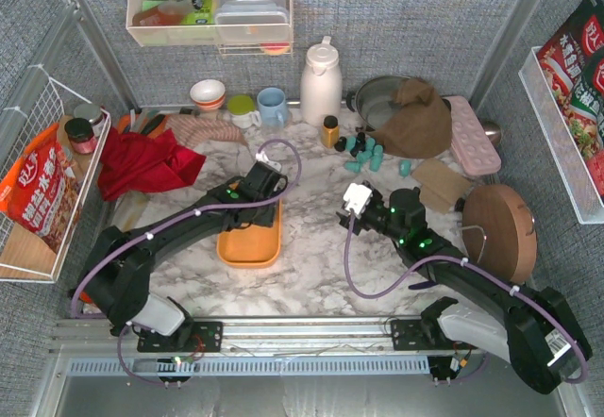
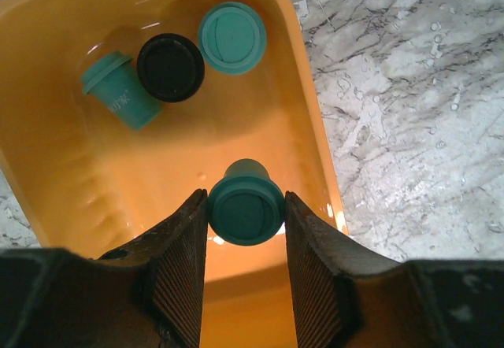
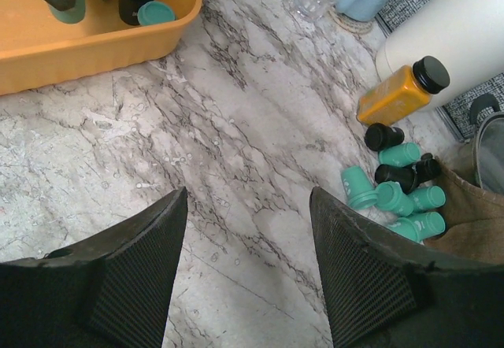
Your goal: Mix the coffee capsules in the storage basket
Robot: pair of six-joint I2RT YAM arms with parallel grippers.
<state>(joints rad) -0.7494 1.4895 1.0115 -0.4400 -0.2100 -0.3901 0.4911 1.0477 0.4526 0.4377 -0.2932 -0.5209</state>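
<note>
Gripping a teal capsule between its ribbed fingers, my left gripper sits low over the middle of the storage basket; I cannot tell whether the pod touches the basket floor. Further along the same orange floor I see three more coffee capsules bunched together: a teal one lying on its side, a black one touching it, and another teal one just beside the black. My right gripper has its jaws spread wide with nothing between them, only bare marble table below. It is well apart from the basket, which shows at the upper left of its wrist view. Off to its right a loose cluster of capsules, mostly teal with a few black, lies on the table just beside an amber bottle with a black cap and near a crumpled brown cloth.
</note>
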